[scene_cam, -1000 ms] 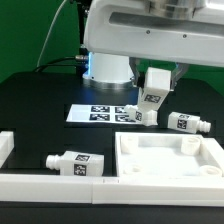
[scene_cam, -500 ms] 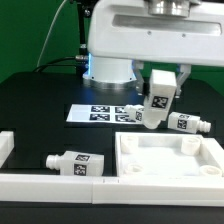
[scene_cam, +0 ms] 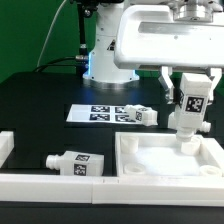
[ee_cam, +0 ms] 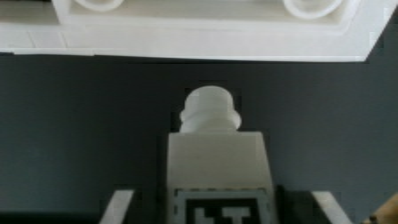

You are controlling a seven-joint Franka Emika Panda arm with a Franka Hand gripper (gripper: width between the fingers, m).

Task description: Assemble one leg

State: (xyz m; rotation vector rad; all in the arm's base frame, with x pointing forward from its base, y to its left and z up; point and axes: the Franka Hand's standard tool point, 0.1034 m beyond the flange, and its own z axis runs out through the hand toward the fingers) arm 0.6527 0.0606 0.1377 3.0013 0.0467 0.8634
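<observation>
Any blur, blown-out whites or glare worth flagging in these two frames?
Exterior view: fairly crisp, but the white tabletop loses surface detail against the black table, and a blue glow sits at the arm's base. Wrist view: the leg, close to the lens, looks soft, its tag blurred; the tabletop beyond is washed to near-flat white.

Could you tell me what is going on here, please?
The robot arm's pincer grips one white leg roughly upright, narrow end down, by the tabletop's far right corner in the exterior view; it is not attached yet. A second leg lies left of the tabletop, a third leg beside the marker board.
</observation>
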